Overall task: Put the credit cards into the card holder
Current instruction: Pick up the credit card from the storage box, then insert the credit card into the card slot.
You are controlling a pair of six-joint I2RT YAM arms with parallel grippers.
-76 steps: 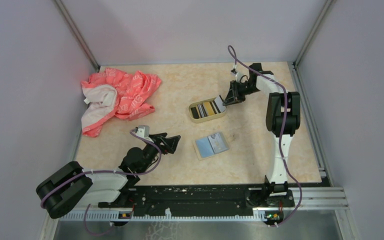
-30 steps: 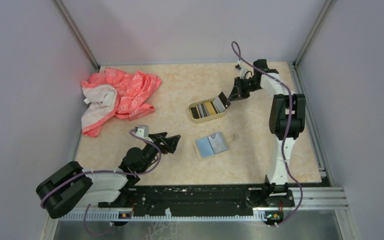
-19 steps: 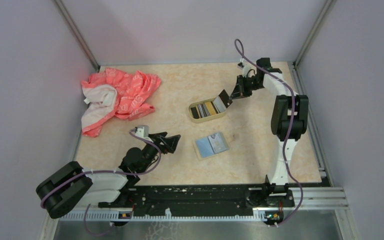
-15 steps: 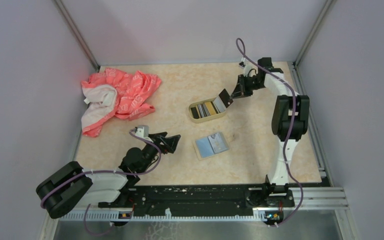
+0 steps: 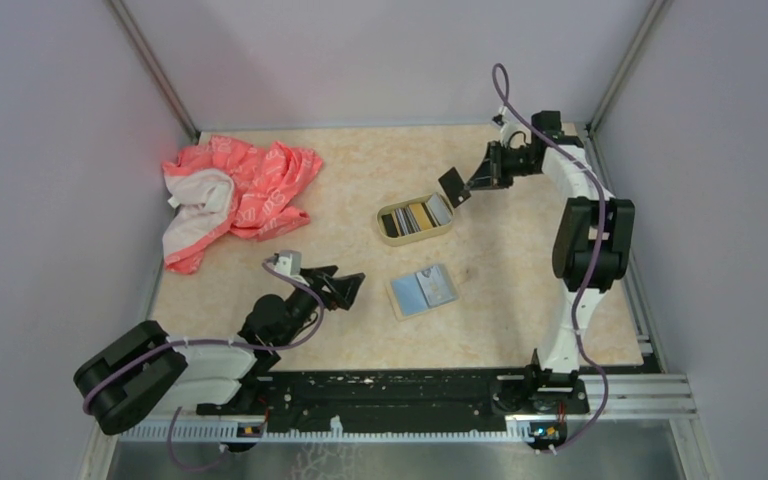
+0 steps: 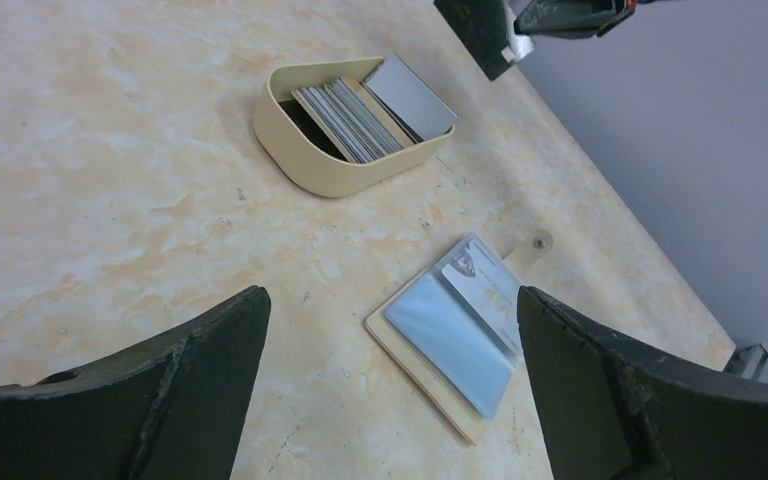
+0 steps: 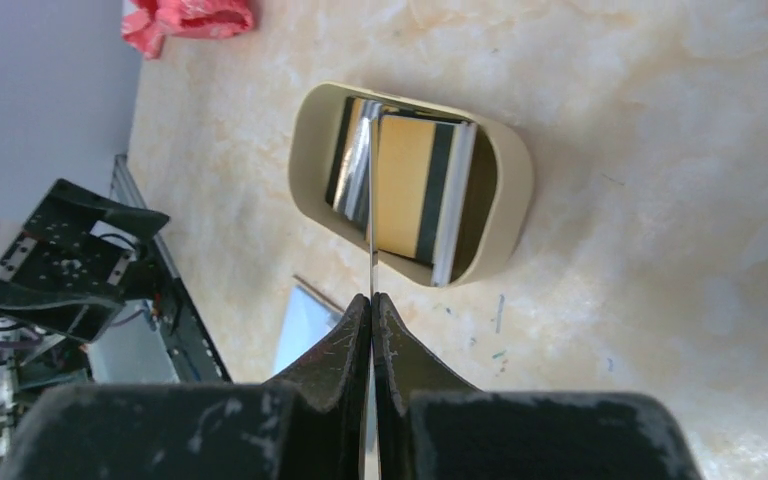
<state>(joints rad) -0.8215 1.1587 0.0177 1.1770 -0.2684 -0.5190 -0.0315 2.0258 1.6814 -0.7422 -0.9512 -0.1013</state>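
Marble tabletop (image 5: 360, 165) | right claw (image 7: 372, 299) pinches card (image 5: 452, 186) edge-on, pointing at tin (image 5: 420, 239) | left claw (image 6: 392, 297) spread

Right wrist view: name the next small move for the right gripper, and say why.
Probably carry the card down toward the open card holder lying nearer the arm bases. The right gripper is shut on that card, seen edge-on and lifted clear above the tin. The holder lies flat with its sleeves facing up. The left gripper is open, holding nothing.
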